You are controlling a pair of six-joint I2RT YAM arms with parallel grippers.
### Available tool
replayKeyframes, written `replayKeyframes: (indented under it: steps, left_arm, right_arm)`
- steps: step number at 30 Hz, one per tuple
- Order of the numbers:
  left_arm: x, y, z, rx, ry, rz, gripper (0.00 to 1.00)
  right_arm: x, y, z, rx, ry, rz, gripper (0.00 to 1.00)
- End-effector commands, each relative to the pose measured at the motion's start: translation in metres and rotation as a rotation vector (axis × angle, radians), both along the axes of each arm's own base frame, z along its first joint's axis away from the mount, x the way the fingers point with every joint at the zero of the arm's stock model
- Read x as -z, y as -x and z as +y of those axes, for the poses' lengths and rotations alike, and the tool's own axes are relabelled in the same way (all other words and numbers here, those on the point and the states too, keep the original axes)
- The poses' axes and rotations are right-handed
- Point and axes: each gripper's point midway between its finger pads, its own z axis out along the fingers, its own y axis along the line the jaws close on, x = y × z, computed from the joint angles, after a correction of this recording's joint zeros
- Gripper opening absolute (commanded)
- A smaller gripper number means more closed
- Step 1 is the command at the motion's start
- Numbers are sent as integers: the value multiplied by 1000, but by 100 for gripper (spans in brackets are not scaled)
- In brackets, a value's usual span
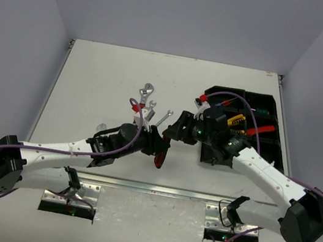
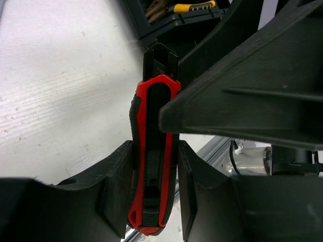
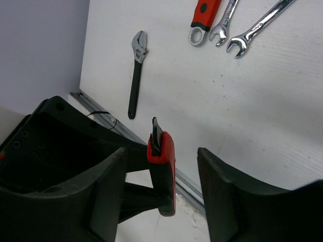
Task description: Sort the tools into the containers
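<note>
While the left tool [image 2: 153,169] clamps the red utility knife [image 2: 151,116] in the air, the right tool [image 3: 160,161] sits around its top end.
The knife hangs above the surface [image 1: 94,79], left of the black tray [image 1: 278,106], not in any box yet. The right tool's fingers stand on both sides with gaps, so it grasps nothing. If the left tool lets go too soon, or the right one pinches crooked, the knife may fall.
</note>
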Motion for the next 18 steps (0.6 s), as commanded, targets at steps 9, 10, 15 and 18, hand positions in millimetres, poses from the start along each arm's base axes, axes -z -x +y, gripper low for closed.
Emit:
replayKeyframes:
  steps: [9, 10, 15, 18]
  left_arm:
    - [-62, -18, -10, -24, 56, -138, 57]
    - [-60, -22, -2, -66, 20, -129, 87]
    - [-54, -35, 69, -335, -256, -74, 100]
    - [-60, -29, 108, -427, -367, -61, 100]
  right_arm:
    - [-12, -22, 4, 76, 18, -72, 0]
    - [-15, -29, -6, 104, 51, -97, 0]
    - [-26, -93, -150, 541, 269, -122, 0]
    - [-39, -114, -248, 814, 415, -114, 0]
